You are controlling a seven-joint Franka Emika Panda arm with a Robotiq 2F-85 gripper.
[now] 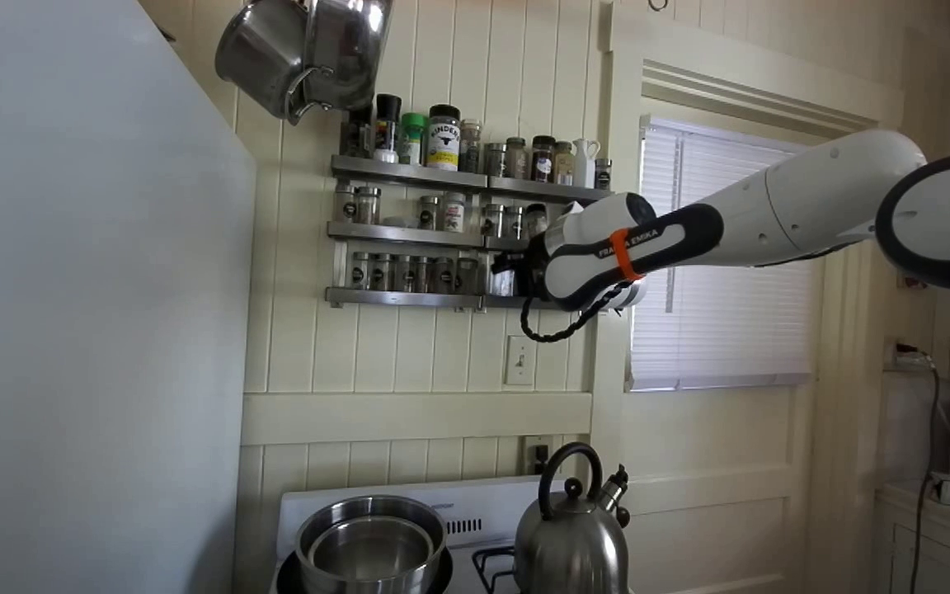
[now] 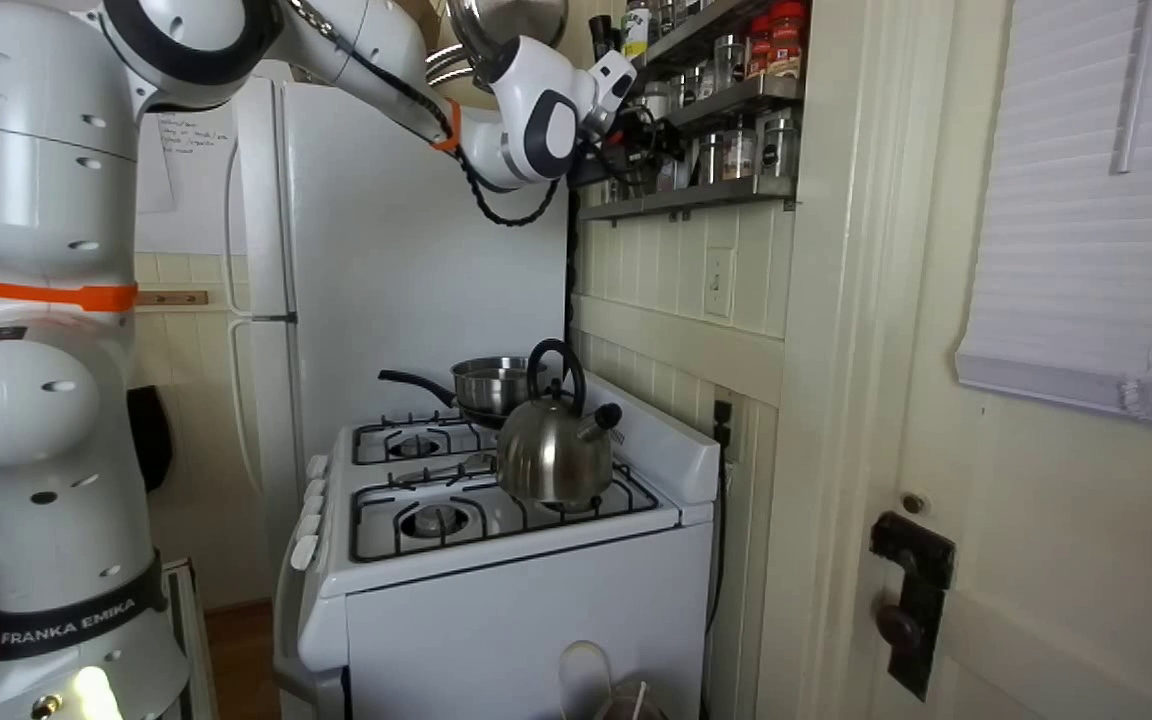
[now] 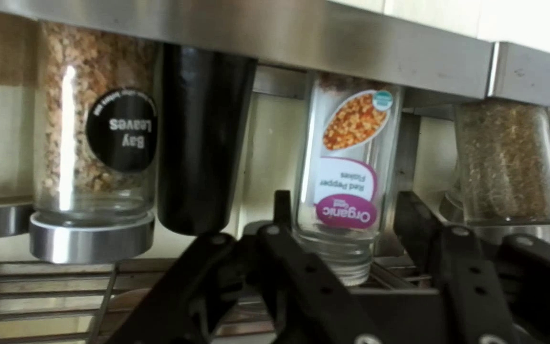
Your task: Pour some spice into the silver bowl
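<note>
Here's my tool (image 3: 343, 205), released, jaws parted either side of the red pepper flakes jar (image 3: 347, 172) in the wrist view, while below, the silver bowl (image 1: 421, 573) sits near the kettle (image 1: 571, 544)!

The jaws were black, and the arm (image 1: 805, 202) was white with black panels and orange bands (image 1: 625, 254). The red pepper flakes jar (image 3: 349, 181) was clear, its label purple and white with a mottled orange-red oval and a teal seal. The bay leaves jar (image 3: 81, 153) showed speckled brown contents and a black round label lettered in white. The silver bowl (image 1: 372, 505) was shiny grey, the kettle (image 1: 571, 544) brushed silver with a black handle. A bottle (image 1: 412, 139) had a bright green cap, and a jar (image 1: 444, 140) a yellow-and-white label. Stove (image 2: 526, 610) and fridge (image 2: 426, 240) were white. Grooves striped the cream wall (image 1: 397, 346) vertically, and horizontal slats lined the lavender-white blinds (image 1: 722, 334).
</note>
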